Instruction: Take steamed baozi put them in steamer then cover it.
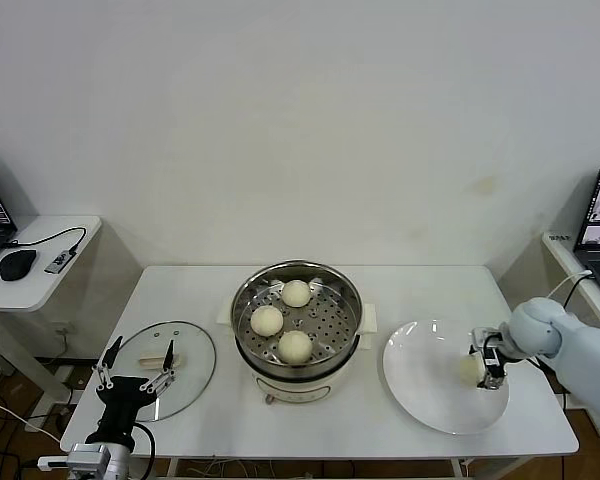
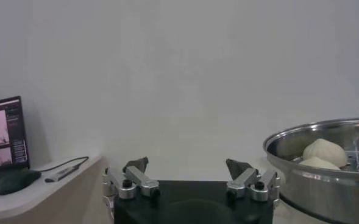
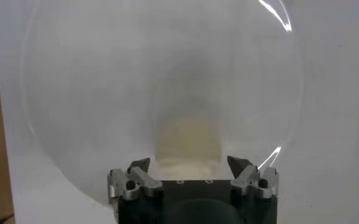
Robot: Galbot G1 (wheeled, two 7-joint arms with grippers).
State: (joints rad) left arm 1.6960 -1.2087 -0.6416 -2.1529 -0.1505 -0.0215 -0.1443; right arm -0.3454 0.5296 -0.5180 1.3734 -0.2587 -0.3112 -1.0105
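While spread open around the last baozi (image 1: 470,369) on the plate (image 1: 420,395), right of the steamer (image 1: 297,318), right gripper (image 1: 487,369); left gripper (image 1: 134,379) open left of it, over the cover (image 1: 187,355).

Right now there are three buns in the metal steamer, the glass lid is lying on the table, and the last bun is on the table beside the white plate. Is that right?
Almost. The last bun lies on the white plate, not beside it; the head view shows it there, with the right pincer around it. Three buns in the steamer and the lid on the table are right.
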